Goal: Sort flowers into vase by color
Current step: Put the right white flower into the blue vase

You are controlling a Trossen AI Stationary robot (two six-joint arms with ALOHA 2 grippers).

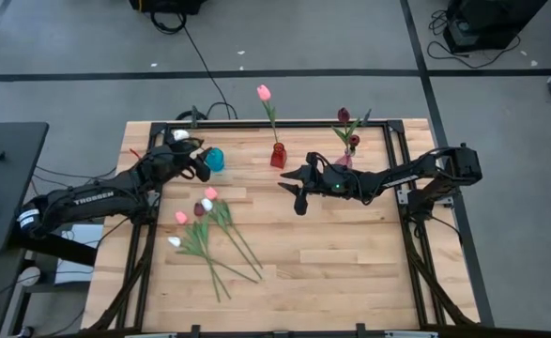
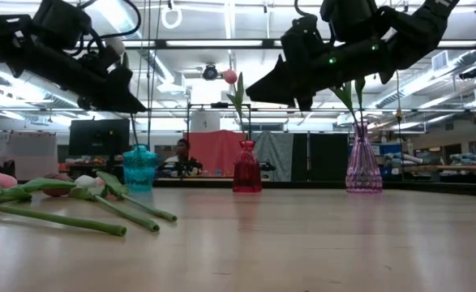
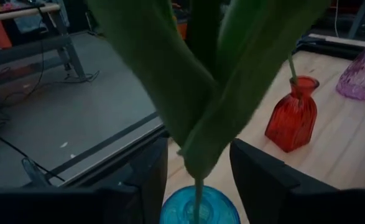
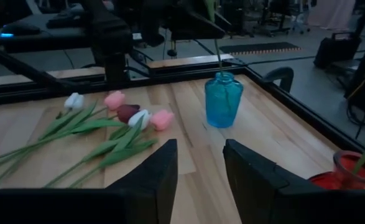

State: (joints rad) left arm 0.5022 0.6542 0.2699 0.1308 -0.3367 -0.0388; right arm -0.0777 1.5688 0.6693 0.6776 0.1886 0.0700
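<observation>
A blue vase (image 1: 215, 159) stands at the table's far left with a white tulip in it. The tulip's stem (image 3: 198, 194) goes down into the vase mouth, and its head (image 1: 179, 135) leans over my left arm. My left gripper (image 3: 198, 168) is open just above the vase, a finger on either side of the tulip's green leaves (image 3: 194, 93) without touching them. My right gripper (image 1: 298, 194) hangs open above mid-table with nothing between its fingers. Several loose flowers (image 1: 205, 225) with pink, white and maroon heads lie flat on the table's left half.
A red vase (image 1: 278, 155) holds a pink tulip (image 1: 264, 92). A pink glass vase (image 1: 345, 161) at the far right holds maroon tulips (image 1: 344, 115). A black frame rail (image 1: 256, 123) runs along the table's edges. Bare wood lies toward the near edge (image 1: 350, 272).
</observation>
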